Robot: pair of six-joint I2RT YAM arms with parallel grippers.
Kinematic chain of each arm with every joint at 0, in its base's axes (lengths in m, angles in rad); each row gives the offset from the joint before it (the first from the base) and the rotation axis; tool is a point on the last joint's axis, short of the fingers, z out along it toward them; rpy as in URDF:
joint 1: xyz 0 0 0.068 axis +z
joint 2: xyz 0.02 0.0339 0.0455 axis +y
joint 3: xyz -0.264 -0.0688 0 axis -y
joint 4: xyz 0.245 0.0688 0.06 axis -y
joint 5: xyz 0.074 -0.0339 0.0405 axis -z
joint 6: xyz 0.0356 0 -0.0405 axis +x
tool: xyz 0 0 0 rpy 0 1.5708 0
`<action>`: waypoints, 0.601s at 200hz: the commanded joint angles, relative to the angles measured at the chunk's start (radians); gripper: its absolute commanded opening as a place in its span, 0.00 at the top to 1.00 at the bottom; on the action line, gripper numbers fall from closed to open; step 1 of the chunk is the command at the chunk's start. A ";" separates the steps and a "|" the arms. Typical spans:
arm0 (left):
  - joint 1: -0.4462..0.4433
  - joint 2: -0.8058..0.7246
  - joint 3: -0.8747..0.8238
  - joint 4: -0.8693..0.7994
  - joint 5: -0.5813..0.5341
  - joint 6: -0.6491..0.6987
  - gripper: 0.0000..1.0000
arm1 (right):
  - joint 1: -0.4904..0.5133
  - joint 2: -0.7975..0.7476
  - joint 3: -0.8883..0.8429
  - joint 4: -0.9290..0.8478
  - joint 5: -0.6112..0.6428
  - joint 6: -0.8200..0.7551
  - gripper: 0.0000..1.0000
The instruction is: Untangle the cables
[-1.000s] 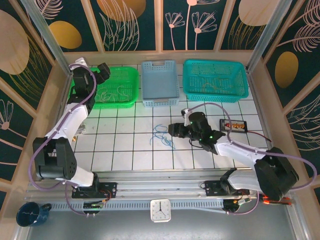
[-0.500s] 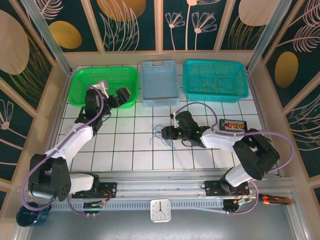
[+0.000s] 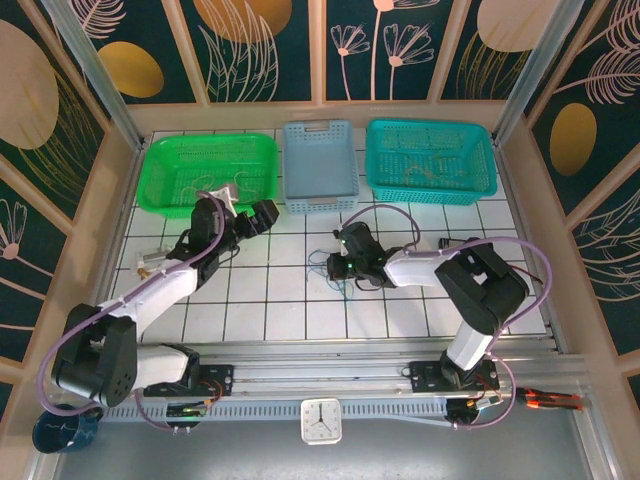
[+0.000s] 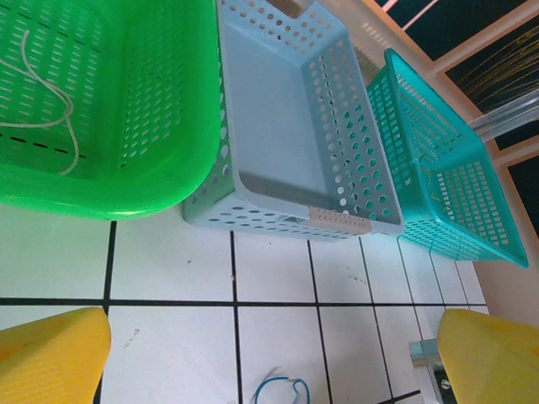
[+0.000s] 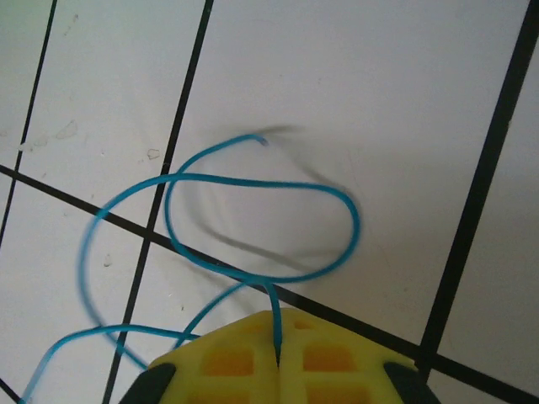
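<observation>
From above, we see the left gripper spread wide just short of the green basket. The right gripper sits closed low over the white tiles, with the blue cable trailing just beside its tip. On the left wrist, our yellow fingers stand far apart. The pale blue basket lies straight ahead, a whitish cord rests in the green basket ahead to the left, and a loop of blue cable lies between the fingers. On the right wrist, the fingers press together and pinch the blue cable, whose loops lie on the tiles just ahead.
</observation>
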State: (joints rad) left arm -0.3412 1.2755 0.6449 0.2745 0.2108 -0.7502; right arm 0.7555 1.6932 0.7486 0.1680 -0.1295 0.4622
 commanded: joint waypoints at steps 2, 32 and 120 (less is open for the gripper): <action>-0.011 0.015 -0.008 0.056 0.029 -0.019 0.01 | -0.001 -0.090 0.009 0.001 0.050 -0.004 1.00; -0.017 0.026 -0.022 0.107 0.069 -0.045 0.01 | -0.017 -0.226 -0.040 0.018 0.053 -0.011 1.00; -0.096 0.116 -0.030 0.255 0.134 -0.138 0.01 | -0.121 -0.472 -0.117 0.111 -0.065 0.025 1.00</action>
State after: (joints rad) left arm -0.4187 1.3655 0.6304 0.4438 0.3157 -0.8505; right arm 0.6651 1.2758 0.6506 0.2211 -0.1410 0.4625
